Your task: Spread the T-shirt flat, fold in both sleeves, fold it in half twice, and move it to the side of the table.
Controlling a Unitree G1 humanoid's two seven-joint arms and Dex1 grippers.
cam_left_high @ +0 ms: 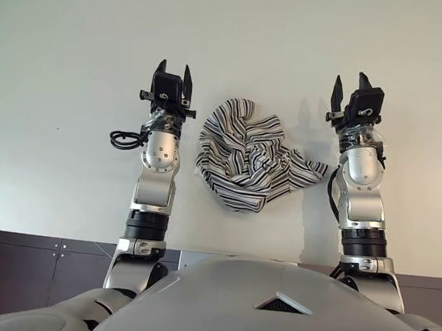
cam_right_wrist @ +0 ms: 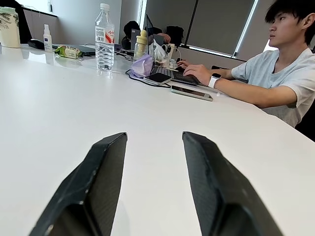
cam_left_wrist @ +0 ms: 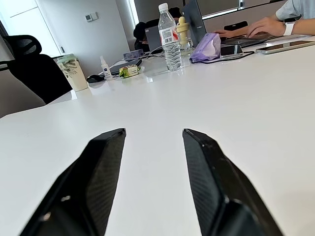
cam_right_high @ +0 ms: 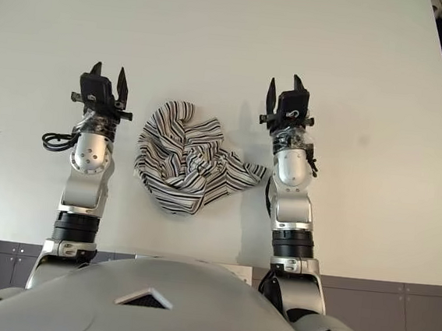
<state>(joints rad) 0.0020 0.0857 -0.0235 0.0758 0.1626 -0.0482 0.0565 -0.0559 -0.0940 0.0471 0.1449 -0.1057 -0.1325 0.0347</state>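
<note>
While flanking the T-shirt (cam_left_high: 245, 156), left tool (cam_left_high: 175, 67) and right tool (cam_left_high: 351, 78) point forward; both parted

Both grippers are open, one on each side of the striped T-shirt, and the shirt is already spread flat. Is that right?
No. The T-shirt is not spread flat: it lies crumpled in a heap, as the left eye view shows. The left gripper and right gripper are open, one on each side of it.

A water bottle (cam_left_wrist: 170, 39), a cup (cam_left_wrist: 73, 73), a spray bottle (cam_left_wrist: 104, 66) and a purple pouch (cam_left_wrist: 206, 48) are set out in the background; a black chair (cam_left_wrist: 34, 69) is seen near the cup.
</note>
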